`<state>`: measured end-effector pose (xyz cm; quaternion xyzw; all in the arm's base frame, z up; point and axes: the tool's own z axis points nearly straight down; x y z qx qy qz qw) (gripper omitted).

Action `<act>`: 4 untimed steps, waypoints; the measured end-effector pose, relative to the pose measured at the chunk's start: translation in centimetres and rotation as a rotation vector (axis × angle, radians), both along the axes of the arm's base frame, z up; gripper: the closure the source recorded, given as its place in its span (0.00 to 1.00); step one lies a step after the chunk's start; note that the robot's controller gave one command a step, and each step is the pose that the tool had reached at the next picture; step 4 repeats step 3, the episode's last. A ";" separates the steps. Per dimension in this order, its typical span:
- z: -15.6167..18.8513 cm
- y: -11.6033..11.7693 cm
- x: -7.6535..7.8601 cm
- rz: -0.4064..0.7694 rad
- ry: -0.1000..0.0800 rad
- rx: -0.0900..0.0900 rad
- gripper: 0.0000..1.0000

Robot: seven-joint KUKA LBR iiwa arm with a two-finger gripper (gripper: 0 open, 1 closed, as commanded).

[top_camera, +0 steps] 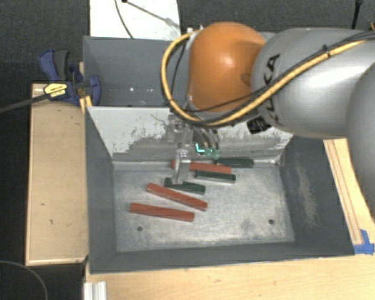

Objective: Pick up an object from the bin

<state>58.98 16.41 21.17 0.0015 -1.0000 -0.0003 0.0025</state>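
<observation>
Arm: grey, w/ orange wrist cover (222,64) & yellow-black cables (164,74); comes in from right, hangs over bin's back half.
Gripper (182,162): low at back-middle of bin, by foot of back wall. Wide or narrow: can't tell, wrist hides much of it.
Thing under it: short dark green stick (185,184), just below gripper in view; touching or not, can't tell.
Look: thin, flat, straight bar, lying roughly crosswise.
Bin (237,224): grey metal, scratched floor, sloped walls.
Room: light wooden boards round the bin, dark floor further out.
Close by: back red stick (210,167) just right of gripper; mid green stick (215,176) & back green stick (239,162) crowd against it.
Left-front: long red stick (176,197) near short dark green stick; front red stick (162,212) lies apart.
</observation>
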 end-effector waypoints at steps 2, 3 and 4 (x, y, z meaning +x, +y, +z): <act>-13.7 -2.0 -2.4 -0.072 -0.011 0.002 1.00; -0.7 3.6 -0.2 -0.065 -0.016 0.005 1.00; -0.7 3.6 -0.2 -0.065 -0.016 0.005 1.00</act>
